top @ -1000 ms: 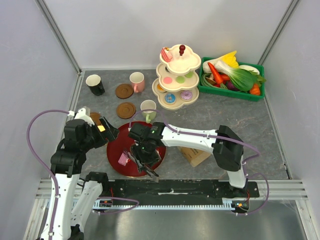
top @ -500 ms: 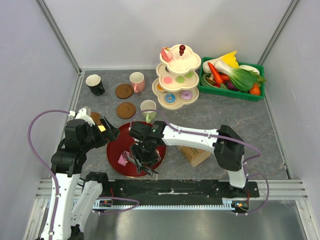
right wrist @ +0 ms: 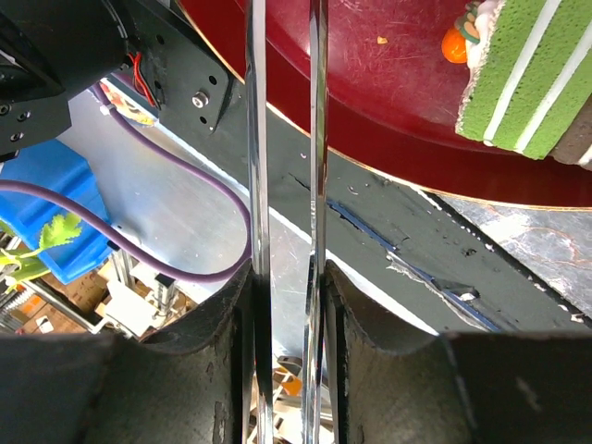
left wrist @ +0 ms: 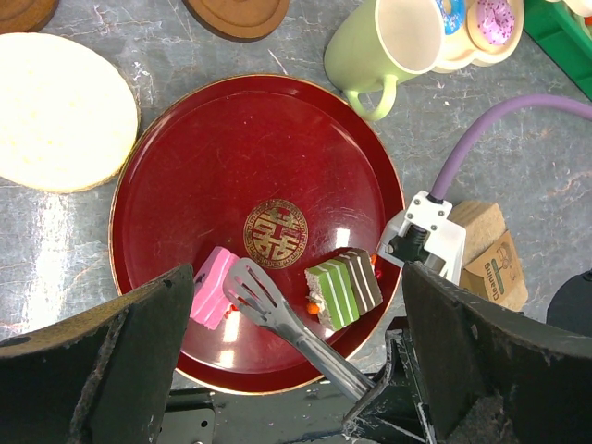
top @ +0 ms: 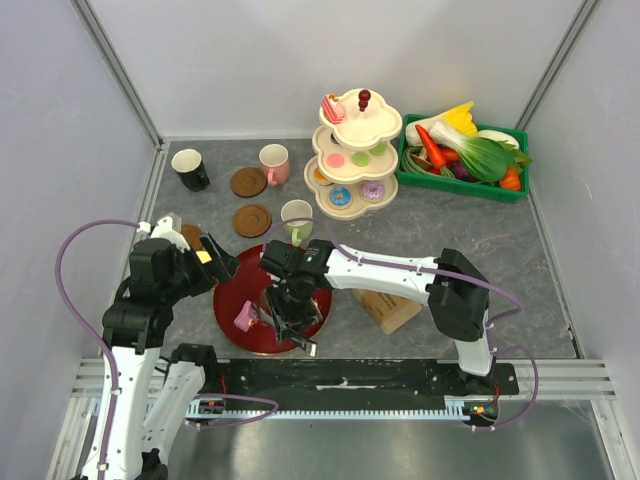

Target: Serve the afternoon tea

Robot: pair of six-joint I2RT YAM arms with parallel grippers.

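The right gripper is clamped on a pair of thin, polished steel tongs, its dark moulded fingers pressing the 2 flat blades nearly together. The tongs' slotted, spoon-shaped head lies low over a round, glossy red tray with a gold rim and a gold emblem at its centre. Just left of the head is a pink, wedge-shaped cake slice; whether metal touches it I cannot tell. Just right sits a spongy green slice with white stripes and a brown end. Both slices rest on the near half of the tray.

The left gripper hovers over the tray's left edge, jaws spread wide, holding nothing. A rough, cream disc lies left of the tray, and a tan cardboard block lies to its right.

Beyond the tray stands a smooth pale-green mug, then 3 brown round coasters, a pink mug and a black mug. A cream 3-tier stand carries donuts and macarons, and a green crate of toy vegetables is beside it.

The table is mottled grey, stone-like. Plain white panels in aluminium posts enclose it.
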